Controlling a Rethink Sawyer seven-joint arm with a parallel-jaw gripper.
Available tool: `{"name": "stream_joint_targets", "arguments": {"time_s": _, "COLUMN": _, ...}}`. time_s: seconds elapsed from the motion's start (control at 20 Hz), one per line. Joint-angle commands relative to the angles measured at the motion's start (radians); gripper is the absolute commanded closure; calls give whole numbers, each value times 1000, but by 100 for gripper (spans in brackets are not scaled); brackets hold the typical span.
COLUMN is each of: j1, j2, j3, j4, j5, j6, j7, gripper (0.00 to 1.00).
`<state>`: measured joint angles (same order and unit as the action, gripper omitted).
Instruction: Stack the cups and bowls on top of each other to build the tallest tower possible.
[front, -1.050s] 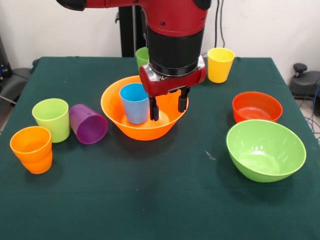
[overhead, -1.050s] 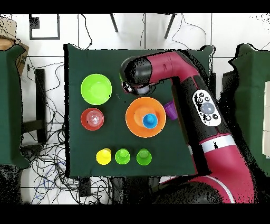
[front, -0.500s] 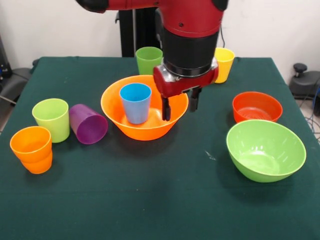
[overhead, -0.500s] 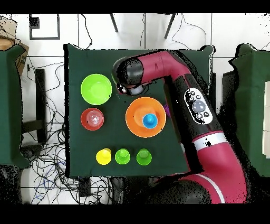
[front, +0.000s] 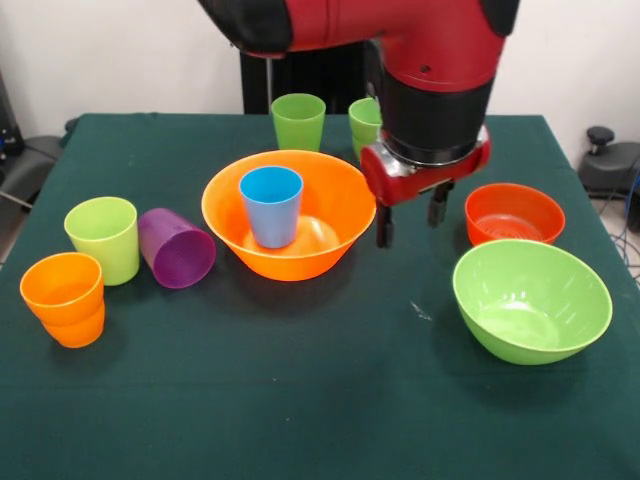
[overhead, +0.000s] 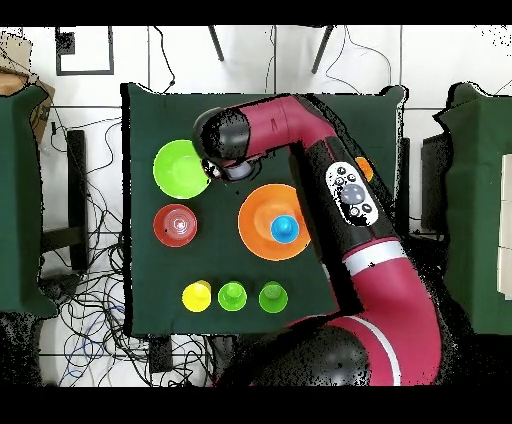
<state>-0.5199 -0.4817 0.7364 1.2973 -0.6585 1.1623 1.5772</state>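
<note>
End effector (front: 411, 222) shifted to the robot's left, clear of orange bowl (front: 330, 205).
Fingers spread, empty; blue cup (front: 271, 205) remains inside; stacking barely begun.

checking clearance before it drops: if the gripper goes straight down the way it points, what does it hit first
Probably bare table. The open gripper points down into the gap between the orange bowl and the red-orange bowl; depth is unclear, so it might clip a rim.

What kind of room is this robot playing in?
Probably a robot lab. The red robot arm works at a green-covered table of plastic cups and bowls, and the overhead view shows loose cables all over the floor.
</note>
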Motion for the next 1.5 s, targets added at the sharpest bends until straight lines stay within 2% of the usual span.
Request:
{"name": "stream_joint_targets", "arguments": {"time_s": 0.05, "j1": 32, "j2": 65, "j3": -84, "j4": -11, "j5": 0, "j6": -75, "j7": 79, "gripper": 0}}
{"name": "stream_joint_targets", "arguments": {"time_s": 0.3, "j1": 43, "j2": 55, "j3": -98, "j4": 23, "j5": 14, "j6": -104, "j7": 131, "gripper": 0}}
{"name": "stream_joint_targets", "arguments": {"time_s": 0.45, "j1": 51, "j2": 53, "j3": -126, "j4": 42, "j5": 53, "j6": -166, "j7": 263, "gripper": 0}}
{"name": "stream_joint_targets", "arguments": {"time_s": 0.65, "j1": 75, "j2": 39, "j3": -170, "j4": 40, "j5": 70, "j6": -207, "j7": 331, "gripper": 0}}
{"name": "stream_joint_targets", "arguments": {"time_s": 1.05, "j1": 108, "j2": -8, "j3": -251, "j4": 90, "j5": 101, "j6": -353, "j7": 504, "gripper": 0}}
{"name": "stream_joint_targets", "arguments": {"time_s": 1.25, "j1": 120, "j2": -15, "j3": -286, "j4": 96, "j5": 99, "j6": -377, "j7": 532, "gripper": 0}}
{"name": "stream_joint_targets", "arguments": {"time_s": 1.5, "j1": 109, "j2": -17, "j3": -289, "j4": 103, "j5": 90, "j6": -351, "j7": 446, "gripper": 0}}
